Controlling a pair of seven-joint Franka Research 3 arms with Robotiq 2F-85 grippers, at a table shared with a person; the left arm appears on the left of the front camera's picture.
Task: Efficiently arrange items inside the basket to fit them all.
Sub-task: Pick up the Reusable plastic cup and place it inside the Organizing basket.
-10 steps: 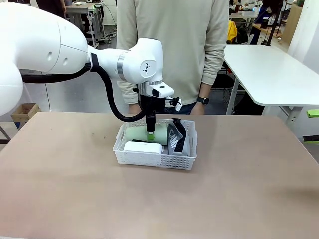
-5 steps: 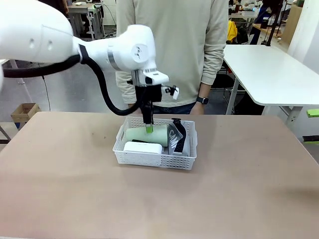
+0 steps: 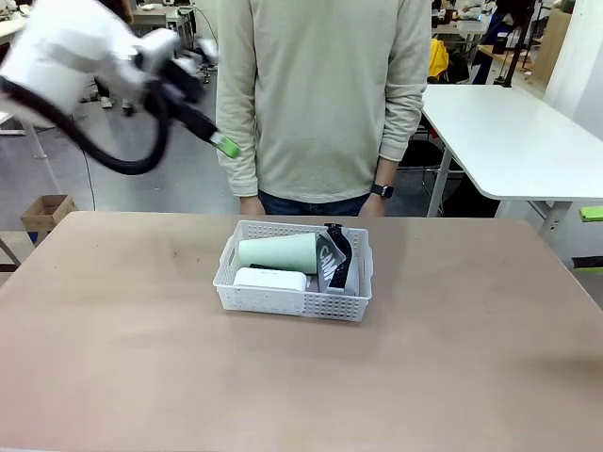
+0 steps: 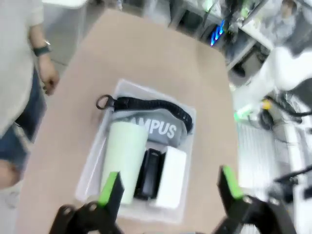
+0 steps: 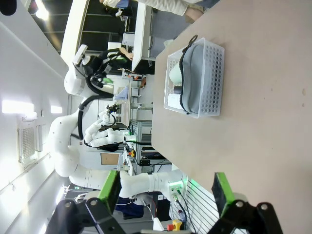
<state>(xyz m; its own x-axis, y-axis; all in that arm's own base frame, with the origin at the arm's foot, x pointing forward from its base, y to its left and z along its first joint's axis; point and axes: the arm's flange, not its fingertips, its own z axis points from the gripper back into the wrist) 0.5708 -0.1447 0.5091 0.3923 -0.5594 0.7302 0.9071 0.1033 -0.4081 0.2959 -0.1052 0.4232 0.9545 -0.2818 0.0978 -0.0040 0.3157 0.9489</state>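
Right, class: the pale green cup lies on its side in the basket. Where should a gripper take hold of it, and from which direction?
Probably from above, across the middle of the pale green cup. It lies along the basket wall, its rounded side exposed, with the black stapler close beside it, so one finger must slip between them.

Basket (image 3: 292, 299) contents, front view.
Cup (image 3: 276, 252) behind box (image 3: 269, 280); pouch (image 3: 332, 262) at basket's right end.

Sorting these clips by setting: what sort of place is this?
Probably a robotics lab or workshop: white robot arms at other benches, a white work table behind, and the left gripper above a basket.
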